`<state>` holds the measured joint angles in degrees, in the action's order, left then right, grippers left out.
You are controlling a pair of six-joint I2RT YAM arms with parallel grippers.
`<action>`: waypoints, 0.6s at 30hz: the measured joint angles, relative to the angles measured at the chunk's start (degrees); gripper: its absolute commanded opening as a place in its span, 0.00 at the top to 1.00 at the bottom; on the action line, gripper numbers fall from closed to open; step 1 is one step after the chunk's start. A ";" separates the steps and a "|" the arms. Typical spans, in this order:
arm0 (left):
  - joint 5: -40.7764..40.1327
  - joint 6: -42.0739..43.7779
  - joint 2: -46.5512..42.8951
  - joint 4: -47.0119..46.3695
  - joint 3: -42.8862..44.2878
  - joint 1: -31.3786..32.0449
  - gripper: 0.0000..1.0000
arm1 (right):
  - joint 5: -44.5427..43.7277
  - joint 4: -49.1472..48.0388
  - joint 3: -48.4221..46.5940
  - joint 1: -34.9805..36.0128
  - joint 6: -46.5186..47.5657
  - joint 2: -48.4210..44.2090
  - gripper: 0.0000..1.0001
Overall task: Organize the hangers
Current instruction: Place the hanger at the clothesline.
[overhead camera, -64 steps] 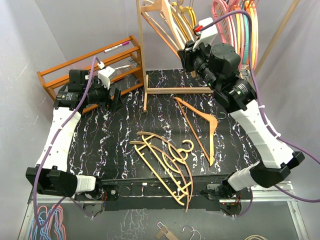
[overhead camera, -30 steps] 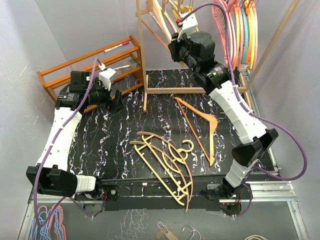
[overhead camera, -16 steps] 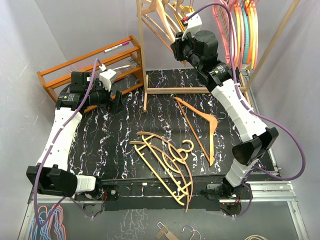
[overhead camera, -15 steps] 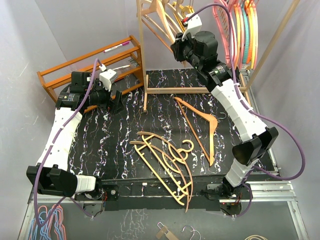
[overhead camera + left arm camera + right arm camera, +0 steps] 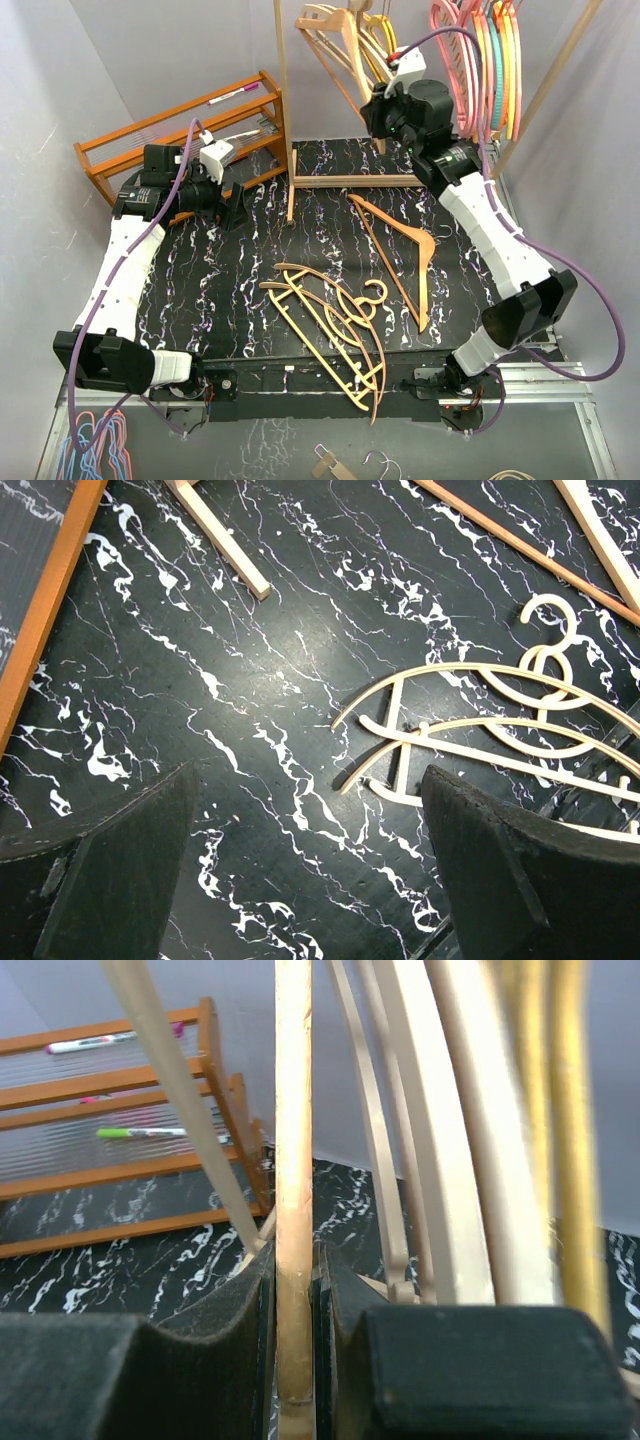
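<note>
Right gripper clamped on a wooden hanger, held high among those on the frame; hook unseen, probably near the rail. Seat it fully before release. Left gripper stands open, empty; more hangers lie on the table.

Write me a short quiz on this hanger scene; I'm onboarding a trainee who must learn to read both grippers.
1. True or false: the left gripper is holding a hanger.
2. What is the right gripper shut on? A) a green marker B) a bar of a tan wooden hanger C) a pink plastic hanger
3. Fill in: the hangers lying flat on the black table are made of ___ and ___.
Key: 1 false, its jaws stand open and empty above the table. 2 B. 3 wood and plastic.
</note>
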<state>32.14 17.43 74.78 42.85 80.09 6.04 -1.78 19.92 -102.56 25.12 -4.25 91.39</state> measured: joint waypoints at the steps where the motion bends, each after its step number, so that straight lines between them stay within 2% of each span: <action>1: 0.00 -0.02 0.00 -0.02 -0.22 0.00 0.09 | 0.00 0.24 0.48 -0.90 -0.50 -0.79 0.92; 5: 0.00 -0.02 0.00 0.04 -0.63 -0.11 0.09 | 0.02 1.27 1.14 -4.85 -1.99 -2.43 0.92; 6: 0.00 0.00 0.00 0.00 -0.63 -0.17 0.09 | 0.15 1.53 1.14 -5.92 -2.19 -2.67 0.84; 10: 0.00 0.02 0.00 -0.02 -0.87 -0.26 0.08 | 1.68 2.32 1.14 -8.13 -2.78 -3.67 0.14; 11: 0.02 0.13 0.00 0.02 -1.05 -0.26 0.08 | 1.84 2.29 1.16 -8.46 -3.37 -3.89 0.03; 18: 0.57 1.70 3.37 2.19 -0.96 -0.28 0.09 | 7.80 -0.02 10.47 -8.63 -5.03 -15.13 0.01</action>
<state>32.71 19.14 78.15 45.04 79.13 5.76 6.02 19.90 -92.09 16.49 -9.28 76.27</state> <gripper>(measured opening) 0.914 0.987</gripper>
